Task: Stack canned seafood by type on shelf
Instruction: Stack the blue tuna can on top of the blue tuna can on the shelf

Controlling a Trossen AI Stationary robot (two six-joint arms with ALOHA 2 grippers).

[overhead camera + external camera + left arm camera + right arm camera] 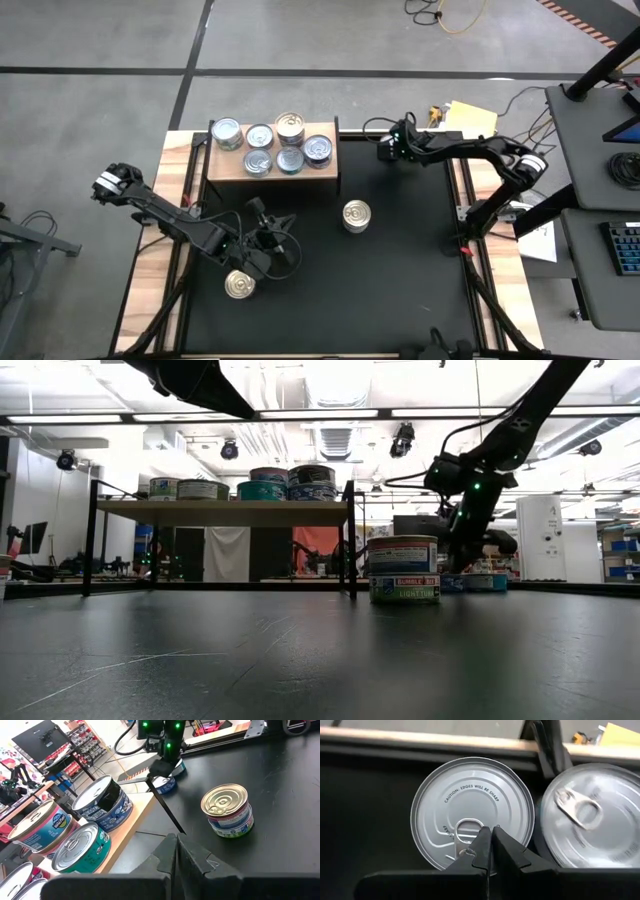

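From above, the shelf [272,165] at the black counter's [400,260] far edge shows six can tops; a gold-topped can [356,216] stands mid-counter, another [239,285] near the left hand [262,238], which is clenched on nothing. Across the counter at its own level, the mid-counter can [403,569] sits right of the shelf [225,512]. Past the left hand's [176,851] pressed fingers, that can [228,810] stands apart. Under the right hand [491,843], clenched and empty, two silver-topped cans [472,807] lie side by side.
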